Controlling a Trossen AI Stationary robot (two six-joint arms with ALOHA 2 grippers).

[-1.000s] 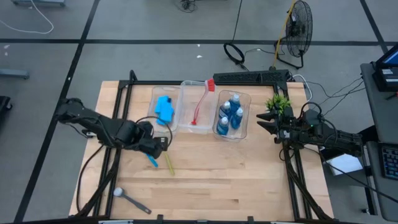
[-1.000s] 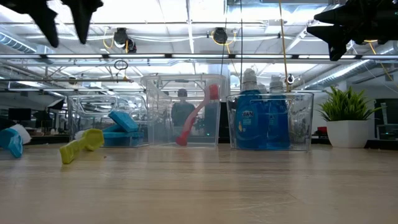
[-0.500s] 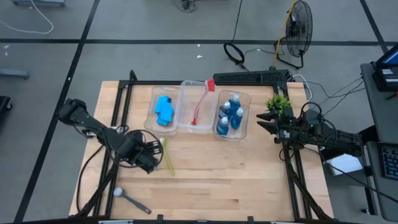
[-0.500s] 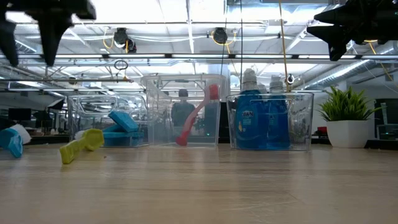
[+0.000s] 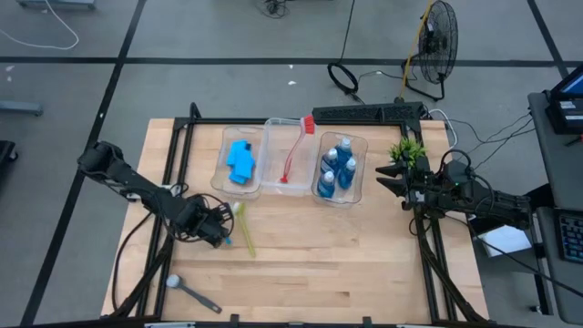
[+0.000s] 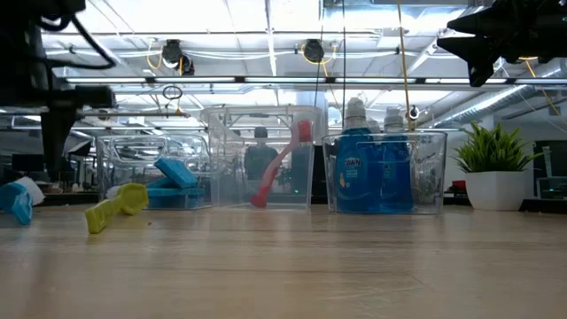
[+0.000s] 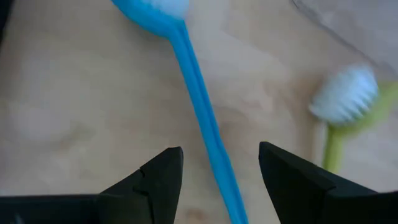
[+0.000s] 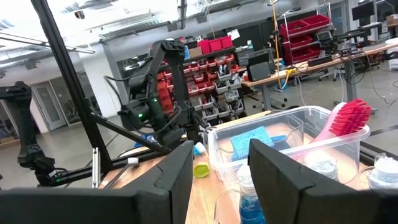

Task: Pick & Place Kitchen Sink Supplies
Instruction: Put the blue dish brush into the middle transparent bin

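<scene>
Wooden desk (image 5: 346, 255) stands on grey floor. I see my left end effector (image 7: 221, 171) spread, low over the blue brush (image 7: 199, 112) beside the yellow-green brush (image 5: 244, 230); right end effector (image 5: 383, 178) spread, raised near the plant (image 5: 407, 150).

A pale wooden table (image 5: 310, 264) fills the middle of the high view. Across its upper part stand three clear bins (image 5: 292, 167) in a row, with a small potted plant (image 5: 407, 151) at the upper right. On the bare wood at left centre lie a blue brush (image 5: 224, 236) and a yellow-green brush (image 5: 244, 228), close together. A grey-black brush (image 5: 189, 291), as it seems, lies near the lower left corner.
</scene>
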